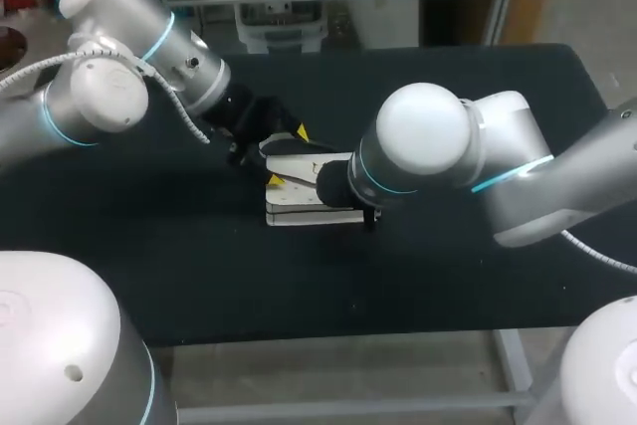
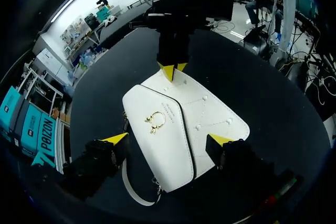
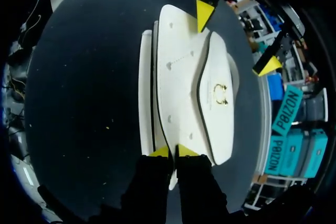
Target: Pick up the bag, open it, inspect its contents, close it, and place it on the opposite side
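A white handbag (image 1: 304,204) with a gold clasp (image 2: 155,120) lies flat on the black table (image 1: 149,246), flap up. My left gripper (image 1: 288,156) hovers over its clasp end, wide open. Its yellow fingertips (image 2: 116,139) straddle the bag's width, one just clear of the side and the other at the opposite edge. My right gripper (image 3: 173,153) comes in from the other end, its two yellow tips pinched together on the bag's thin edge. In the head view the right wrist (image 1: 348,186) hides those fingers. A white strap (image 2: 134,192) curls out beside the bag.
Black tabletop surrounds the bag on all sides, with its front edge (image 1: 328,330) toward me. My arms' white bases (image 1: 60,345) stand at the front corners. Both forearms reach in toward the table's middle.
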`<state>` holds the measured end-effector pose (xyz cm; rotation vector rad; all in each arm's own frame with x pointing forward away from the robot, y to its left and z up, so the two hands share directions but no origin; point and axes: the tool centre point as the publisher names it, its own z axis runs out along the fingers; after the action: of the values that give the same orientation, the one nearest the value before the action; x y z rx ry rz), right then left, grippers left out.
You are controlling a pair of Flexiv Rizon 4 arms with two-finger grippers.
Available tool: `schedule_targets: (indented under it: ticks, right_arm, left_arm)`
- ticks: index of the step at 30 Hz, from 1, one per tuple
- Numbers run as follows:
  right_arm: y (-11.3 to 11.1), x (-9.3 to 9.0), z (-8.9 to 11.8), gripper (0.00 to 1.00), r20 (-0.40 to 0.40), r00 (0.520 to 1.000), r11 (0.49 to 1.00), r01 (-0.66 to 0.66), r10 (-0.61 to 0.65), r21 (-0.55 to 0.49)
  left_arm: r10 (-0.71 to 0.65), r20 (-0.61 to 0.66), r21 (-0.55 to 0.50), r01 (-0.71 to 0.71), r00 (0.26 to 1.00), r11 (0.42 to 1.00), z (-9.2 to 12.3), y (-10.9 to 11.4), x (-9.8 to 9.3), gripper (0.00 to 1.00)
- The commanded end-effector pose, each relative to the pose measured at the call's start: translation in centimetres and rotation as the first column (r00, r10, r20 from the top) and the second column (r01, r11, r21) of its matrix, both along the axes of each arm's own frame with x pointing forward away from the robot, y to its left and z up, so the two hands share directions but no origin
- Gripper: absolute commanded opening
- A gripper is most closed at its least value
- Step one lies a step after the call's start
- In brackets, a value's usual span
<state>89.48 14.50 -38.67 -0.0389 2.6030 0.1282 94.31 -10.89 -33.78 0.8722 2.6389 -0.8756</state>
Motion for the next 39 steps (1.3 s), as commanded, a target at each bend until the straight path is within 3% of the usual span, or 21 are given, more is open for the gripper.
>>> schedule_targets:
  ticks: [1,7,9,17,21,26,27,31,39]
  right_arm:
    - [0.0,-0.1,-0.5,0.0,0.007,1.0,1.0,0.0,0.0,0.004]
    - [0.0,-0.1,-0.5,0.0,0.007,1.0,1.0,0.0,0.0,0.004]
    - [0.0,-0.1,-0.5,0.0,0.007,1.0,1.0,0.0,0.0,0.004]
    - [0.0,-0.1,-0.5,0.0,0.007,1.0,1.0,0.0,0.0,0.004]
    - [0.0,-0.1,-0.5,0.0,0.007,1.0,1.0,0.0,0.0,0.004]
    - [0.0,-0.1,-0.5,0.0,0.007,1.0,1.0,0.0,0.0,0.004]
    - [0.0,-0.1,-0.5,0.0,0.007,1.0,1.0,0.0,0.0,0.004]
    - [0.0,-0.1,-0.5,0.0,0.007,1.0,1.0,0.0,0.0,0.004]
    - [0.0,-0.1,-0.5,0.0,0.007,1.0,1.0,0.0,0.0,0.004]
  left_arm:
    - [0.009,0.078,-0.064,-0.004,0.997,0.998,-0.1,0.0,-2.2,1.0]
    - [-0.025,0.149,-0.065,0.035,0.989,0.997,-0.7,-1.5,-3.2,0.95]
    - [-0.032,0.174,-0.074,0.046,0.984,0.996,-1.1,-2.0,-3.1,0.85]
    - [-0.024,0.283,-0.112,0.058,0.959,0.992,-2.3,-2.6,-2.3,0.66]
    - [-0.005,0.342,-0.12,0.049,0.94,0.992,-2.7,-2.5,-1.9,0.5]
    - [0.064,0.406,-0.121,-0.016,0.911,0.993,-2.9,-2.5,-0.9,0.48]
    - [0.078,0.408,-0.126,-0.028,0.91,0.992,-2.9,-2.5,-0.5,0.42]
    - [0.127,0.406,-0.143,-0.075,0.905,0.987,-2.4,-2.4,0.7,0.0]
    - [0.176,0.298,-0.187,-0.123,0.938,0.975,-0.4,-1.5,1.2,0.0]
